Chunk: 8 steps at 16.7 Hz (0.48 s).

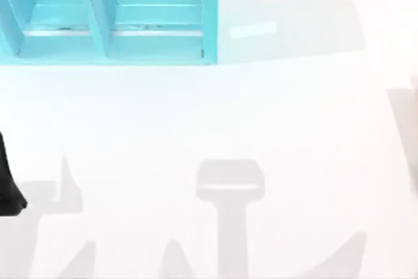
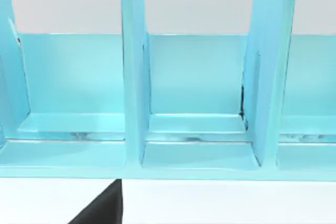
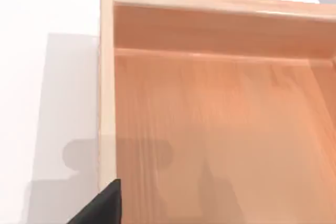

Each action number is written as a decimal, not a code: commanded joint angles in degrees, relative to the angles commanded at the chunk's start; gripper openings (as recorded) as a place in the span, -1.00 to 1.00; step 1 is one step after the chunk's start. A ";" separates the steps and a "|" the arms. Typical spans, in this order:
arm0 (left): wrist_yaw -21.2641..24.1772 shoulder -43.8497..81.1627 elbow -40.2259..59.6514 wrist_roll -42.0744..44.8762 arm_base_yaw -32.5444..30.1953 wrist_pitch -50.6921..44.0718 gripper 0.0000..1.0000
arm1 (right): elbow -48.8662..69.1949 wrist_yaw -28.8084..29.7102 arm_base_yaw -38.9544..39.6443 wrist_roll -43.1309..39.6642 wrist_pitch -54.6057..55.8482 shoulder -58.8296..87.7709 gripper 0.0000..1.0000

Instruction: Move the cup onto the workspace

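Top view: the white workspace (image 1: 209, 129) spreads wide and bare, crossed by grey arm shadows; a teal shelf (image 1: 111, 17) stands at its far left corner. A black piece of the left arm (image 1: 8, 184) enters at the left edge; whether its fingers are spread or pressed together cannot be told.

Left wrist view: the shelf's compartments (image 2: 197, 93) face the camera, open-fronted, each apparently without contents. A dark fingertip (image 2: 105, 205) crosses the white surface just before the shelf.

Right wrist view: a wooden tray (image 3: 210, 114) lies on the table, its floor bare; a dark fingertip (image 3: 102, 205) overlaps its rim. Finger state cannot be told.

Progress: where the cup is cannot be told, and no grasp is evident; locating, gripping and setting it down probably all remain.
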 joint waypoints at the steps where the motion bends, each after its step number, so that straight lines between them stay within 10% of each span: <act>1: 0.00 0.00 0.00 0.00 0.00 0.00 1.00 | 4.28 0.01 -2.01 -1.97 -4.13 5.53 1.00; 8: 0.00 0.00 0.00 0.00 0.00 0.00 1.00 | 32.30 0.05 -15.25 -14.94 -31.33 42.33 1.00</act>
